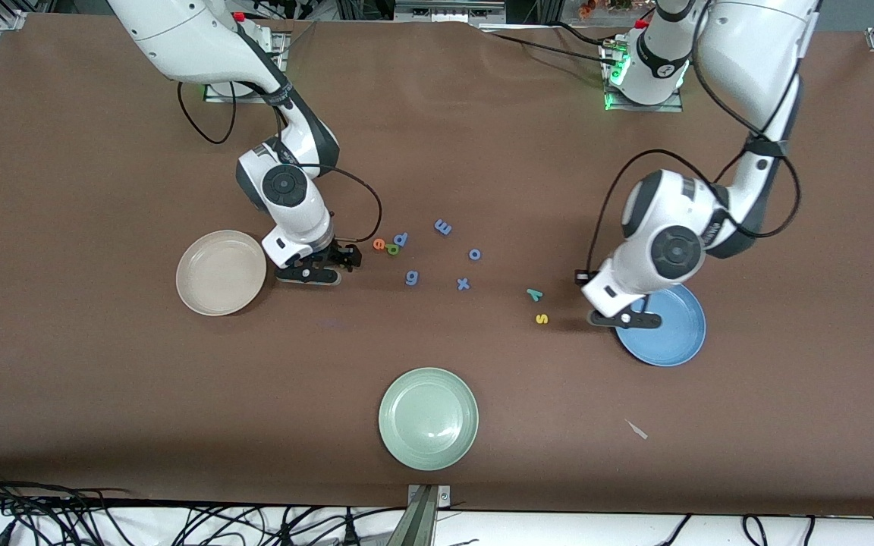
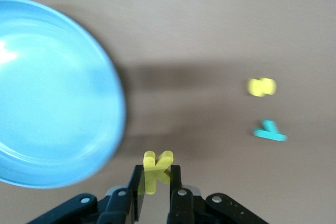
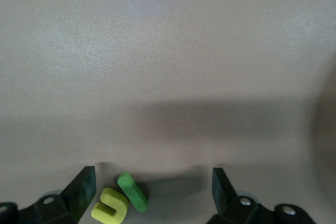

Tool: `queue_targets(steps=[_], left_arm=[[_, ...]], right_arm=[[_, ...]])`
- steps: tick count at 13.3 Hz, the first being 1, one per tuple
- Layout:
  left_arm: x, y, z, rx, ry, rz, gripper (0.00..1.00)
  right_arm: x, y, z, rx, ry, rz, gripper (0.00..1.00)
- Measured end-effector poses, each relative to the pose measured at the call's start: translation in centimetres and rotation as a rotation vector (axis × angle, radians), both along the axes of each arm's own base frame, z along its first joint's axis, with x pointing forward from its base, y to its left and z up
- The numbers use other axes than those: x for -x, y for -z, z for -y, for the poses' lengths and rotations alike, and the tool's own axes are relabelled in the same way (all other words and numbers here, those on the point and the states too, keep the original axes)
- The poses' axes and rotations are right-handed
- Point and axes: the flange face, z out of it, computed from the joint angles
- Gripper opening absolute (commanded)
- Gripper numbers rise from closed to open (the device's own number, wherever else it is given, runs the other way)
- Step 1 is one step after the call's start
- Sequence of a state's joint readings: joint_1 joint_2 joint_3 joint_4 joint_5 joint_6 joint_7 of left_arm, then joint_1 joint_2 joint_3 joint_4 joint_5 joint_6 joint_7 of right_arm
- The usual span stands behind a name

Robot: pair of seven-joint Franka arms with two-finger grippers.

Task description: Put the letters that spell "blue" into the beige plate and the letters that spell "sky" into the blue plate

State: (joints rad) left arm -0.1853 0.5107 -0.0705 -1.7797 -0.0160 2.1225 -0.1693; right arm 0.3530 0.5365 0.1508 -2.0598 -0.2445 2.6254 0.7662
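The left claw pinches the k by its foot beside the blue plate; it could twist free early. The right claw gapes over u and l, risking both.

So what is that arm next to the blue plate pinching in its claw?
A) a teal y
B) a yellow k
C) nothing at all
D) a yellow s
B: the left wrist view shows the left gripper shut on the yellow k, beside the blue plate, while the teal y and yellow s lie on the table.
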Motion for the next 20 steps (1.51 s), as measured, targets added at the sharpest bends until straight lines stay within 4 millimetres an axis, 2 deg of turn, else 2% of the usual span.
queue_targets(steps=[1,2,4,5,7,11,13,14,17,19,20], left_arm=[[-0.7,0.1,-2.7,-0.004,0.022,0.006,0.0],[-1.3,0.4,-5.3,-0.018,0.043,0.02,0.15],[-2.0,1.9,-8.8,-0.033,0.056,0.035,0.94],[-2.1,2.8,-9.3,-0.031,0.059,0.034,1.0],[-2.1,3.4,-8.4,-0.023,0.075,0.037,1.0],[-3.7,0.1,-4.9,-0.007,0.098,0.078,1.0],[-3.9,-0.9,-2.8,-0.012,0.024,0.093,1.0],[-3.8,-1.3,-1.1,-0.015,-0.037,0.101,1.0],[-2.9,-1.9,6.0,-0.035,-0.279,0.12,0.97],[-2.3,-0.9,9.4,-0.061,-0.492,0.113,0.96],[-2.1,-0.1,10.2,-0.078,-0.617,0.105,0.96]], right_arm=[[-0.1,0.0,-0.1,0.002,-0.005,0.002,0.98],[-0.2,0.0,-0.2,0.007,-0.017,0.009,0.98],[-0.5,0.3,-0.3,0.013,-0.03,0.014,0.98],[-0.5,0.5,-0.4,0.014,-0.031,0.012,0.98],[-0.6,0.7,-0.4,0.019,-0.042,0.015,0.98],[-0.6,0.6,-0.5,0.027,-0.057,0.022,0.98],[-0.5,0.7,-0.4,0.028,-0.058,0.02,0.98],[-0.3,0.9,-0.4,0.03,-0.058,0.017,0.98],[0.4,1.0,-0.1,0.036,-0.045,0.007,0.98],[0.7,1.0,0.1,0.038,-0.025,0.003,0.98],[0.9,1.0,0.2,0.04,-0.02,0.001,0.98]])
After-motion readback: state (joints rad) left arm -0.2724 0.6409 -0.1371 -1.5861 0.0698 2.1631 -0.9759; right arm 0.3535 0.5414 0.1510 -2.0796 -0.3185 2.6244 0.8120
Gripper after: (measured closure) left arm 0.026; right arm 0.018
